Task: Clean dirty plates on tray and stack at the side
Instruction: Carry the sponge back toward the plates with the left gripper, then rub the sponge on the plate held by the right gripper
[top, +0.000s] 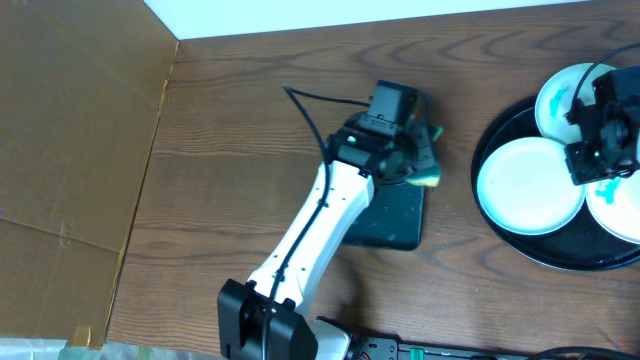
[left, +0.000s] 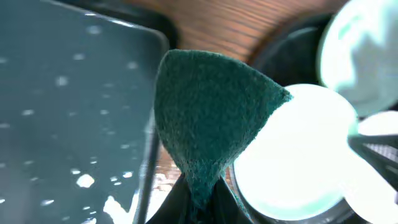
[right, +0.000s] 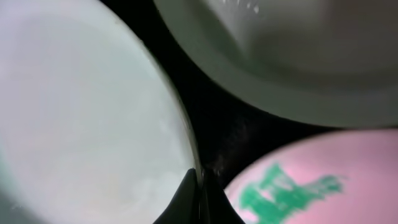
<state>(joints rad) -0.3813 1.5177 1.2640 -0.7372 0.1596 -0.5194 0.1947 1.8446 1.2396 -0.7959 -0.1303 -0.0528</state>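
I have the left gripper (left: 199, 194) clenched on the green sponge (left: 211, 118) over the rectangular tray's (top: 395, 225) corner. The right gripper (right: 198, 200) is closed tight at a white plate's (right: 81, 118) rim on the round tray (right: 217, 134).

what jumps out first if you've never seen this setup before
The green sponge, folded and pinched in the left pincer, by the edge of the small rectangular tray mid-table. Next, three white plates on the round black tray at the right, with the right pincer shut and low among them, beside a plate marked with a teal smear.
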